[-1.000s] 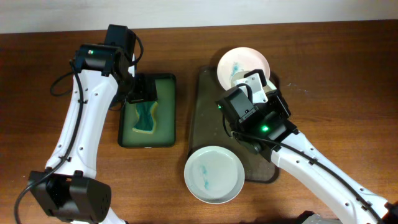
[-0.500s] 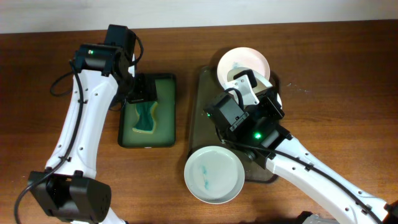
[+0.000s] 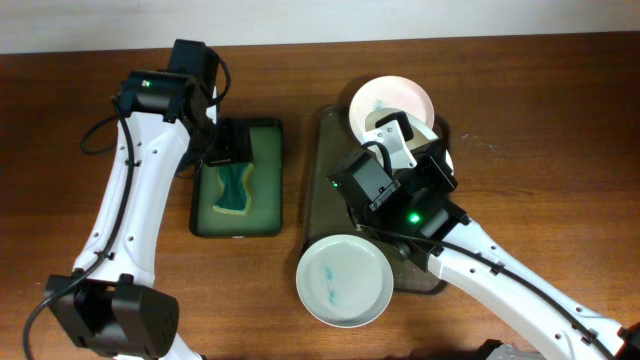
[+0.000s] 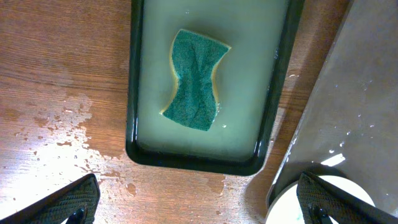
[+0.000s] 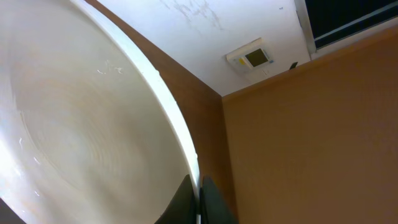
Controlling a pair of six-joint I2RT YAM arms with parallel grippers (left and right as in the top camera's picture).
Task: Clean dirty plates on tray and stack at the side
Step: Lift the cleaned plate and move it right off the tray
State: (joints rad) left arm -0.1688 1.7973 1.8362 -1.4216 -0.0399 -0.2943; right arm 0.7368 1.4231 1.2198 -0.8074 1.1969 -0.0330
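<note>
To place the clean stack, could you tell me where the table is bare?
The table is bare right of the dark tray, toward the far edge, and in front of the sponge tray, beside the front plate. The gap between both trays is narrow; the dark tray itself is mostly empty.

Two arms, two trays

Left gripper (image 3: 228, 150) hangs above the sponge (image 3: 233, 190) in the green basin (image 3: 270, 205). Right gripper (image 3: 408, 138), plate edge (image 3: 446, 152) at its right, sits between far smeared plate (image 3: 385, 98) and near smeared plate (image 3: 343, 282).

My worktop (image 4: 56, 93) is brown wood, wet in spots. The plate (image 5: 74, 124) looks smooth and shiny; the sponge (image 4: 196, 81), rough.
</note>
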